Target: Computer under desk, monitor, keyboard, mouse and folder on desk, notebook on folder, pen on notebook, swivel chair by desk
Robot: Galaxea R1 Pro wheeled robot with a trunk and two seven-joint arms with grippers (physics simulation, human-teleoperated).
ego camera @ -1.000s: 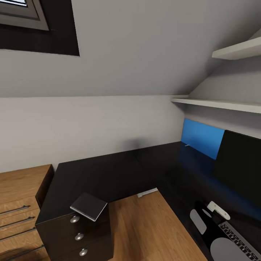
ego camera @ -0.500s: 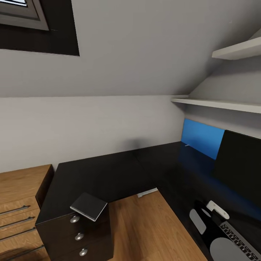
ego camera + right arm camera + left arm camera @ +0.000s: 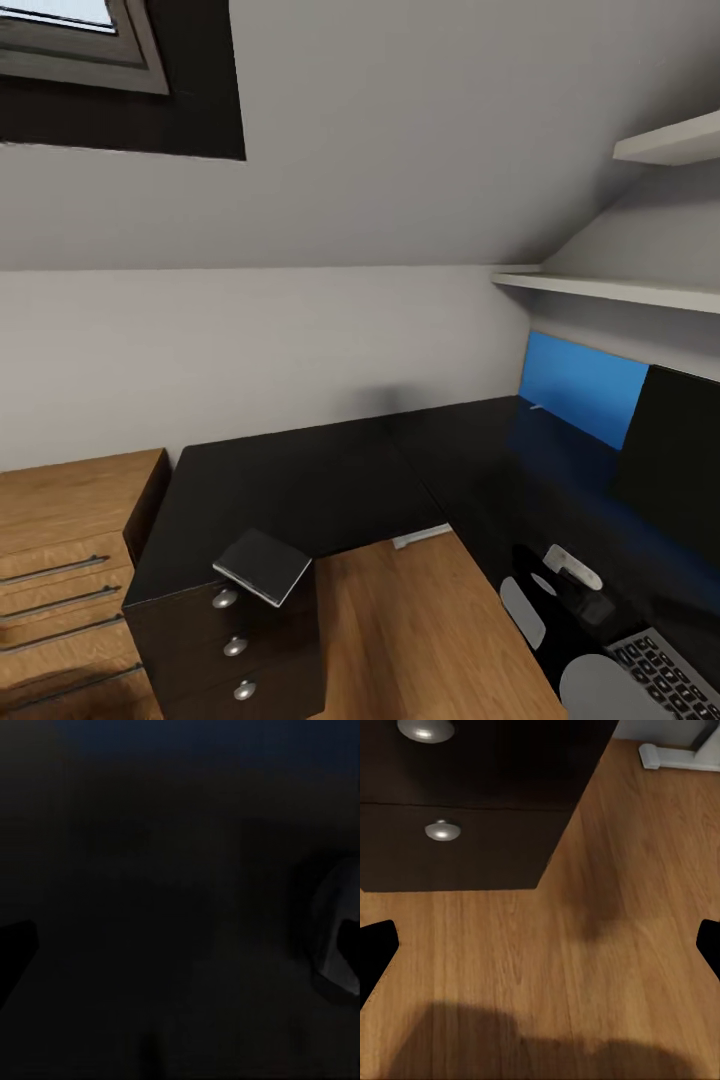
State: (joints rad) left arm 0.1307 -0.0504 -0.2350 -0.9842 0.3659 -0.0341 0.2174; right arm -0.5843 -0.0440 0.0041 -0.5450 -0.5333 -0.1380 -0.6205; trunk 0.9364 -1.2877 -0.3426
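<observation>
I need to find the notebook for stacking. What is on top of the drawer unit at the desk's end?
The grey notebook lies flat on the desk top above the drawer unit, one corner overhanging the front edge. Whatever may lie beneath it is covered.

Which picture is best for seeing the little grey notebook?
The head view. There the notebook lies whole on the desk corner, above the drawer unit. The left wrist view gives drawer fronts and wood floor instead; the right wrist view is too dark to tell.
</observation>
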